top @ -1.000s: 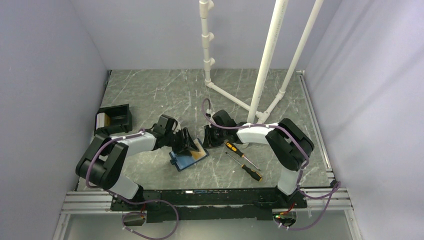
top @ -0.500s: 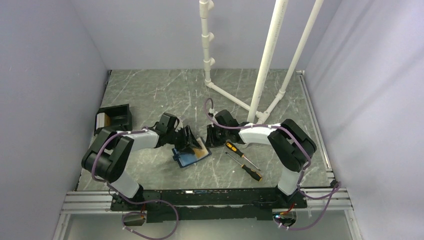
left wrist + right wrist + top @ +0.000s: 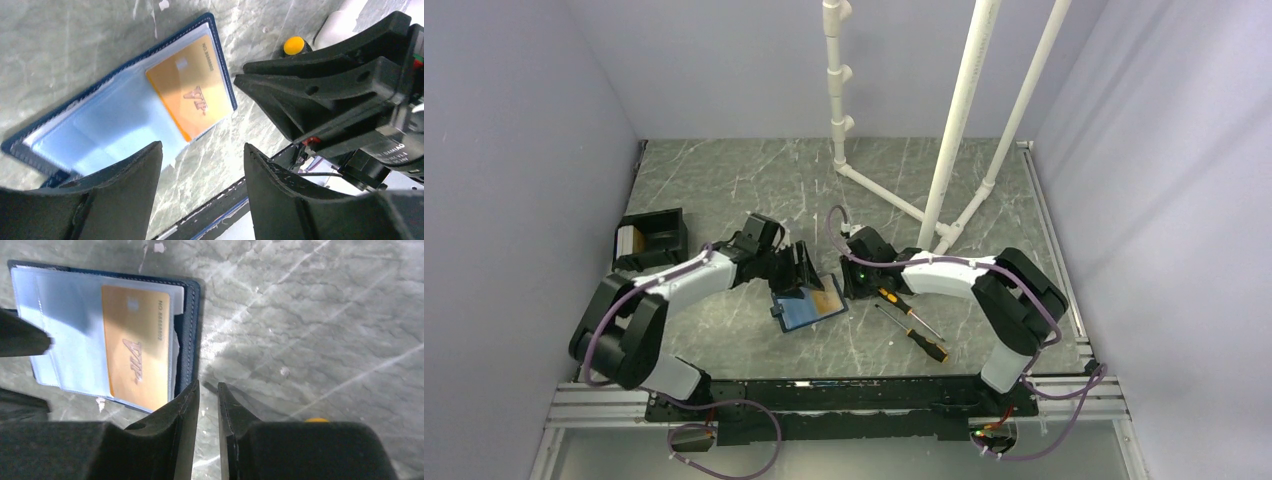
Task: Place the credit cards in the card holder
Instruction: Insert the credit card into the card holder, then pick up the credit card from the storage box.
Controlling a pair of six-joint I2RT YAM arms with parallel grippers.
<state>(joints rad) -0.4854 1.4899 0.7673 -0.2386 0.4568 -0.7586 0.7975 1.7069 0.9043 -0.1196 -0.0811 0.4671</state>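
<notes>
The navy card holder (image 3: 796,316) lies open on the table, pale blue inside. One orange-yellow credit card (image 3: 827,296) sits in its right half; it also shows in the left wrist view (image 3: 192,92) and the right wrist view (image 3: 135,345). My left gripper (image 3: 802,272) is open and empty, hovering over the holder's far edge (image 3: 202,150). My right gripper (image 3: 849,284) is empty, its jaws nearly together with a thin gap, its tips (image 3: 207,385) just beside the holder's right edge (image 3: 192,315). No other card is in view.
Two orange-handled screwdrivers (image 3: 902,304) (image 3: 916,340) lie right of the holder, under the right arm. A black open-topped box (image 3: 652,237) stands at the left. A white pipe frame (image 3: 944,140) rises at the back.
My right gripper has moved slightly right, still beside the holder's right edge. My left gripper has shifted a little back. The holder has slid slightly right.
</notes>
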